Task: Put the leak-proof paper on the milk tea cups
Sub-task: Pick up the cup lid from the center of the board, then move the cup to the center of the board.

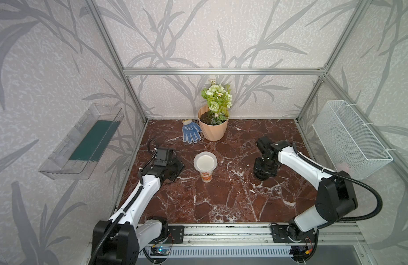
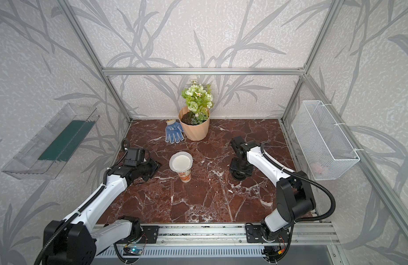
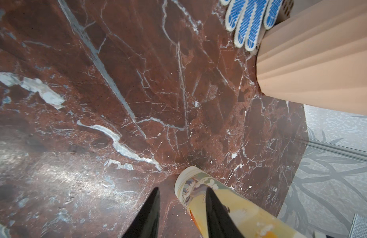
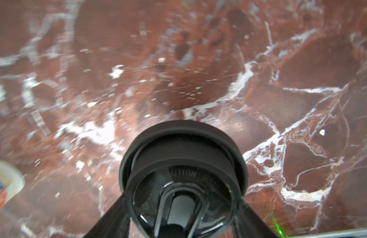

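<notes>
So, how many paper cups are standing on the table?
1. The cup stands upright near the middle of the table, with the leak-proof paper lying over its mouth. No other cup shows.

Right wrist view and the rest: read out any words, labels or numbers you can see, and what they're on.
"UTION": raised letters on the lid; the rest of the wording is not legible.
Cup: orange print, too blurred to read.
Glove: print too small to read.
</notes>
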Action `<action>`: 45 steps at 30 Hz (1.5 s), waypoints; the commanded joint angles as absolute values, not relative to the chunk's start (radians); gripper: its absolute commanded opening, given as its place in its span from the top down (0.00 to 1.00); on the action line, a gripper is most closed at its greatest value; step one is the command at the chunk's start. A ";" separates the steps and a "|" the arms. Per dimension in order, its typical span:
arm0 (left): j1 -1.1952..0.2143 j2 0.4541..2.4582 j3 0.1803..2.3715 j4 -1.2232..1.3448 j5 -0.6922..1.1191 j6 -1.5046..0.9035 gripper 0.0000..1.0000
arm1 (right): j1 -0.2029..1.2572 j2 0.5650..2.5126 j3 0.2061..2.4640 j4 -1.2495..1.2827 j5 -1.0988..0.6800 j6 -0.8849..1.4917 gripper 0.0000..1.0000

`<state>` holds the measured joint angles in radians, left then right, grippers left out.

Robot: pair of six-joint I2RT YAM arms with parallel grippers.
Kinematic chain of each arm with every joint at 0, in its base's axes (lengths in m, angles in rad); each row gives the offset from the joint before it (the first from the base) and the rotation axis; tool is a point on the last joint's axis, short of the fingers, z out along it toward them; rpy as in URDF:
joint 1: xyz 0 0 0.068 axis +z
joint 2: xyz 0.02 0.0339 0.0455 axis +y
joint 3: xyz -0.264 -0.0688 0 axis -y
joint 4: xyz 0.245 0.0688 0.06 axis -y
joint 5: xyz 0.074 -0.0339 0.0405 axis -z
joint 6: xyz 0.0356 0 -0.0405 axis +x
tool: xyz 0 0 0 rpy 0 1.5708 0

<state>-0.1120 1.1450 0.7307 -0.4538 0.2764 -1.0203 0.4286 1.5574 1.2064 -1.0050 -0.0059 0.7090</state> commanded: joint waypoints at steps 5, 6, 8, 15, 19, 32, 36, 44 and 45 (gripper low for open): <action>-0.101 1.343 0.737 -0.320 0.494 -0.980 0.63 | 0.469 1.500 1.321 -1.171 -0.035 0.644 0.37; -0.103 1.377 0.741 -0.307 0.512 -0.980 0.63 | 0.468 1.495 1.328 -1.175 -0.035 0.644 0.37; -0.110 1.440 0.744 -0.261 0.538 -0.989 0.65 | 0.468 1.489 1.345 -1.182 -0.038 0.644 0.37; -0.156 1.547 0.754 -0.213 0.559 -0.997 0.66 | 0.480 1.492 1.422 -1.229 -0.051 0.601 0.38; -0.182 1.586 0.739 -0.169 0.563 -1.013 0.67 | 0.503 1.513 1.490 -1.262 -0.051 0.580 0.38; -0.243 1.606 0.698 -0.112 0.577 -1.062 0.69 | 0.541 1.576 1.635 -1.318 -0.055 0.542 0.38; -0.257 1.600 0.690 -0.103 0.578 -1.073 0.69 | 0.570 1.603 1.697 -1.344 -0.054 0.528 0.38; -0.298 1.605 0.680 -0.065 0.582 -1.099 0.69 | 0.649 1.682 1.838 -1.395 -0.067 0.493 0.38; -0.305 1.606 0.680 -0.063 0.583 -1.101 0.69 | 0.664 1.698 1.864 -1.406 -0.069 0.488 0.38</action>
